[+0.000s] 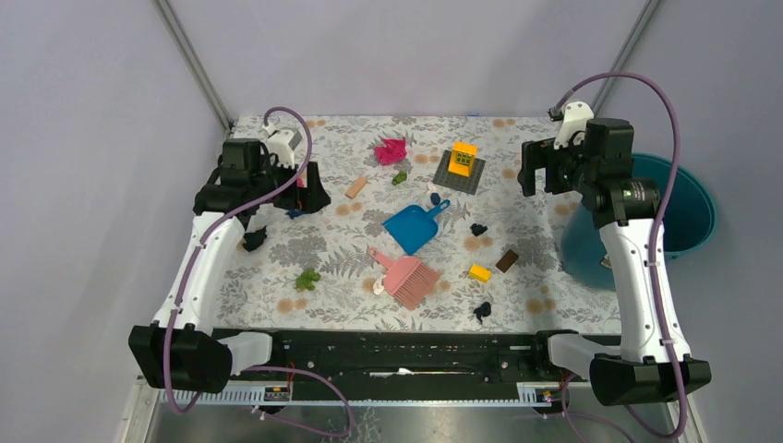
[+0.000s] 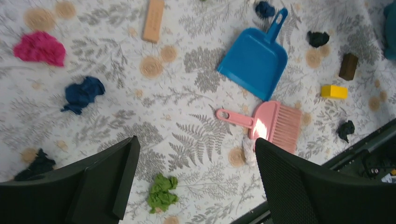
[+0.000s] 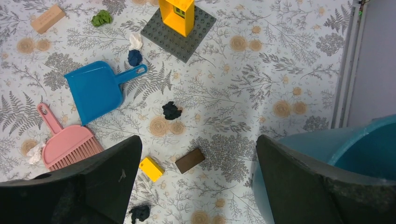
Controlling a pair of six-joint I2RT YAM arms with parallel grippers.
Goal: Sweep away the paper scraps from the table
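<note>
**Left gripper** (image 2: pixel 196 144): jaws spread wide, nothing between them; poised high over the table's left part.
**Right gripper** (image 3: pixel 200 140): jaws likewise wide and empty; hangs above the right edge, beside the teal bucket (image 3: pixel 345 149).
**Tools:** pink brush (image 2: pixel 273 123) and blue dustpan (image 2: pixel 254 63) lie flat mid-table, just beside each other. Neither is held, and they seem placed within reach of either arm.
**Paper scraps** (image 2: pixel 83 93): scattered loose across the table (image 1: pixel 517 305).
- magenta wad (image 2: pixel 39 48), far left
- green wad (image 2: pixel 161 191), near edge
- black wad (image 3: pixel 171 110), centre right
- white wad (image 2: pixel 248 151), close against the brush

**Obstructions:** yellow block (image 3: pixel 152 169) and brown block (image 3: pixel 189 160) sit among the black wads. The wooden block (image 2: pixel 153 19) and grey baseplate (image 3: pixel 180 30) crowd the far scraps. A sweep would probably drag these along.
</note>
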